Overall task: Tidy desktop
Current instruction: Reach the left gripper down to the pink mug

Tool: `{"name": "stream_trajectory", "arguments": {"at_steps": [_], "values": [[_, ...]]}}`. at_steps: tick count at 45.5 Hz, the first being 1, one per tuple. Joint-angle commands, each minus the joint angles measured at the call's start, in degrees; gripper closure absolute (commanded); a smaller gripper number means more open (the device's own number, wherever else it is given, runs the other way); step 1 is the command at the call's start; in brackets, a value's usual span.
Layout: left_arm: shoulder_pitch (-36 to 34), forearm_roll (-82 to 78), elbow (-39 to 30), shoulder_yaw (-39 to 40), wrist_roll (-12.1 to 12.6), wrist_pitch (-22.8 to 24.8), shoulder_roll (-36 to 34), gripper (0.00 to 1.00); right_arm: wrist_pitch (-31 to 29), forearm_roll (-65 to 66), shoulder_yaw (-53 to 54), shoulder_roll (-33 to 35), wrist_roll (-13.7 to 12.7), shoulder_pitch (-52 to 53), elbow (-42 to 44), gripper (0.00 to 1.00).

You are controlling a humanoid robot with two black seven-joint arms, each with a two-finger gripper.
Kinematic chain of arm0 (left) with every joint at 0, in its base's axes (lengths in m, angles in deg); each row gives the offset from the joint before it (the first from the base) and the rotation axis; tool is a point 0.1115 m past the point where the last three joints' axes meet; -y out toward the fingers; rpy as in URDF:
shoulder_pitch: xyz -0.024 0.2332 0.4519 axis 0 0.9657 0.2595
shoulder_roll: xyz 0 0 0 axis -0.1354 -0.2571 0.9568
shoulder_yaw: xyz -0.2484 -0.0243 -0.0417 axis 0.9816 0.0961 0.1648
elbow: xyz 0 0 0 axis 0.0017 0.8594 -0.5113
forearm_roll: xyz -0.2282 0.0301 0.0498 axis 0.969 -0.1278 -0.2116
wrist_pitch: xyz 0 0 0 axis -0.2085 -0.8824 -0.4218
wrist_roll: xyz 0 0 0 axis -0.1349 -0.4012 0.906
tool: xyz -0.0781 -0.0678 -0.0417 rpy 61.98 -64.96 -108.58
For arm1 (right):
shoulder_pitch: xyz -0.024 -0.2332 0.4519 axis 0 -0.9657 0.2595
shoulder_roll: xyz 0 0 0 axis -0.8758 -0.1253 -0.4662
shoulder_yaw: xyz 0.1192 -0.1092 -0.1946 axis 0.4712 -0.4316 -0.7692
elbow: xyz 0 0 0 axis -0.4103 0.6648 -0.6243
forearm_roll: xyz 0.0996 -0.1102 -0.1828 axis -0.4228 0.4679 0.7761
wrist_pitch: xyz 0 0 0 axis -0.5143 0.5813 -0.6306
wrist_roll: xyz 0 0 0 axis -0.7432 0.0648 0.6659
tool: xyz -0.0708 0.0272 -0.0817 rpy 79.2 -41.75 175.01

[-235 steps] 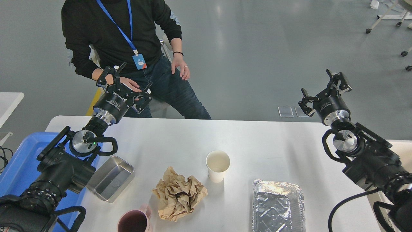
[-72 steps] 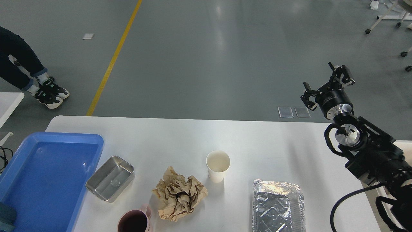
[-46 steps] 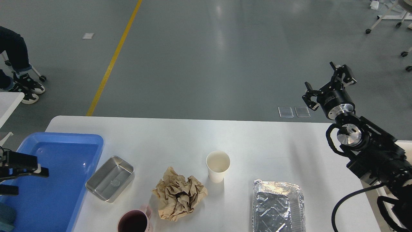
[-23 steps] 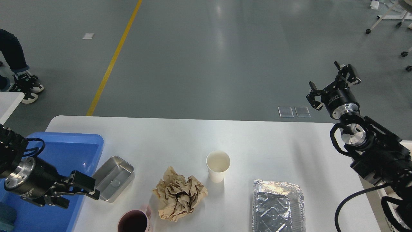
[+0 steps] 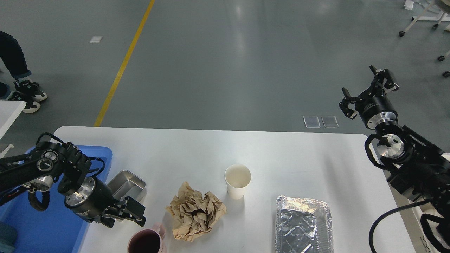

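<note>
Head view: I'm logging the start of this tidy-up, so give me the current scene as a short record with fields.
surface: white desktop
left edge: blue tray
items, left to right: steel pan, pink mug, crumpled brown paper, paper cup, foil tray
left gripper: low over the steel pan's near end, jaws open
right gripper: raised past the far right corner, jaws open
</note>
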Motion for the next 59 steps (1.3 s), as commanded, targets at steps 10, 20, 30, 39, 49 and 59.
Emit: {"name": "stream_trajectory", "arguments": {"at_steps": [10,20,30,39,49,59], "values": [[-0.31,-0.31,0.19,-2.42,3.69,2.09,3.83,0.01,0.0,-0.01,0.0,0.73,0.0,-0.09,0.0,0.0],[0.13,-0.4,0.19,-2.5,5.01,2.43,3.92,0.01,0.0,-0.09,0.0,0.99,0.0,0.0,0.0,0.0],[-0.05,-2.33,0.28,-4.53,5.89,2.43,4.18,0.01,0.0,-0.09,0.08,1.08,0.0,0.0,0.0,0.0],[0.04,-4.01,1.68,-4.53,5.89,2.43,7.69,0.01,0.0,-0.09,0.09,1.96,0.0,-0.27,0.0,0.0],[0.04,-4.27,1.69,-4.53,6.94,2.43,9.98,0.04,-0.09,-0.09,0.09,2.48,0.0,-0.44,0.0,0.0],[-0.13,-4.27,1.69,-4.35,12.65,2.43,10.95,0.64,-0.17,-0.09,0.09,3.01,0.0,-0.53,0.0,0.0]]}}
